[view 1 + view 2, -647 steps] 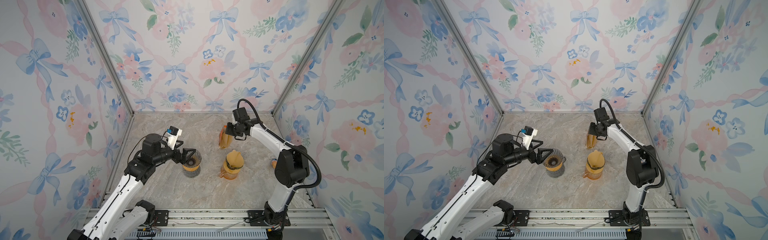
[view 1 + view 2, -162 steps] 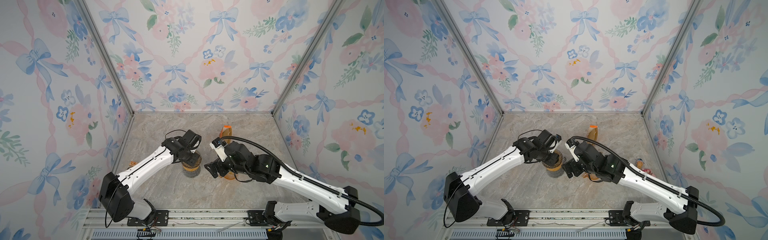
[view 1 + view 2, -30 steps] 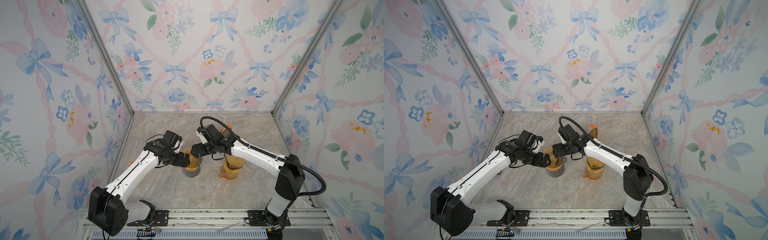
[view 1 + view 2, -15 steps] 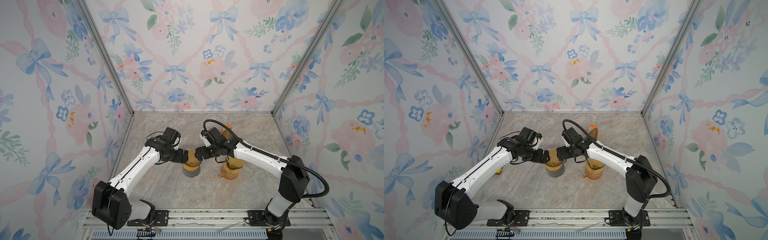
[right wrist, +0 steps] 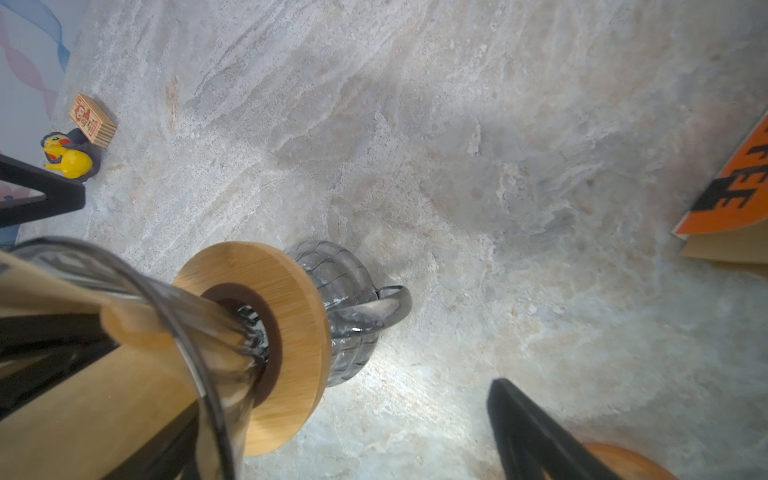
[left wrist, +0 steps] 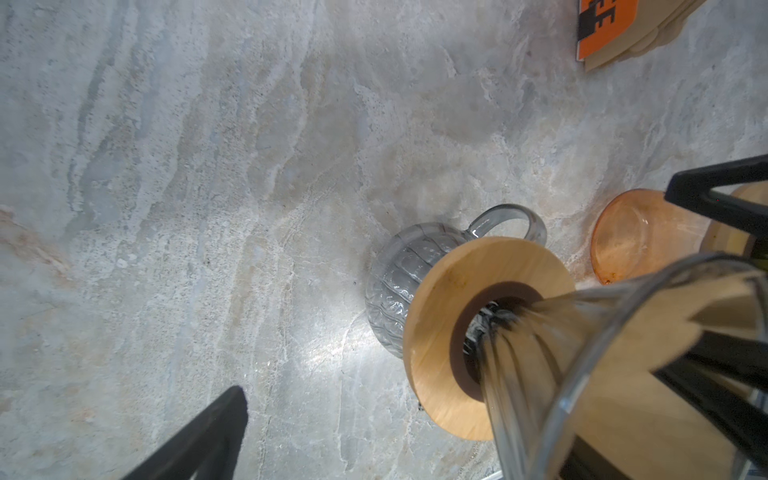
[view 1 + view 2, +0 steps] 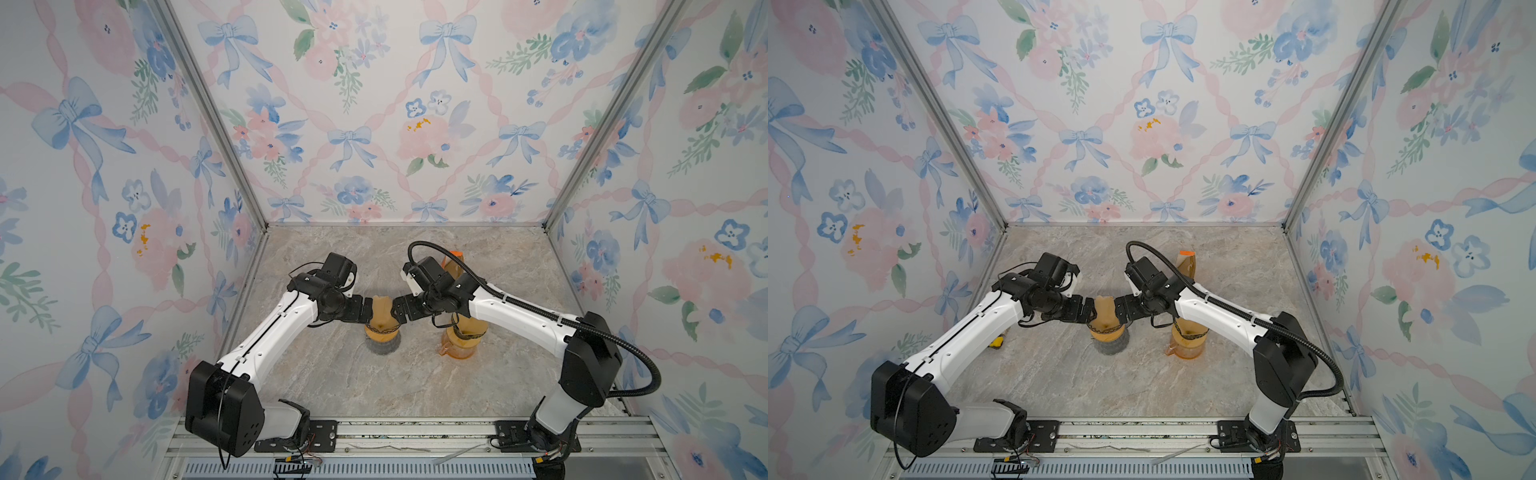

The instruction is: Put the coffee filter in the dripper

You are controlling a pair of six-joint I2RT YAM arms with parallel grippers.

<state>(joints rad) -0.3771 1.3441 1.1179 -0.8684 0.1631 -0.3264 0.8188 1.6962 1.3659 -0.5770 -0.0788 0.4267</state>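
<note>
The brown paper coffee filter [image 7: 381, 306] [image 7: 1104, 307] stands in the glass dripper [image 7: 380, 328], its top above the rim. The dripper's wooden ring [image 6: 449, 332] [image 5: 291, 291] rests on a grey glass carafe [image 6: 399, 282] [image 5: 345, 286]. My left gripper [image 7: 365, 311] [image 6: 436, 386] is at the filter's left side and my right gripper [image 7: 400, 309] [image 5: 332, 374] at its right side. Both are open. In each wrist view one finger lies dark behind the glass and paper, and the other hangs free over the table.
An orange glass pitcher [image 7: 459, 340] stands just right of the dripper, under the right arm. A pack of filters with an orange label [image 7: 455, 259] lies behind it. A yellow toy [image 5: 68, 156] and a small wooden block [image 5: 92, 120] sit by the left wall.
Over the last second both grippers have shifted only slightly at the filter's sides. Their jaws have stayed open, and the dripper has not moved.
</note>
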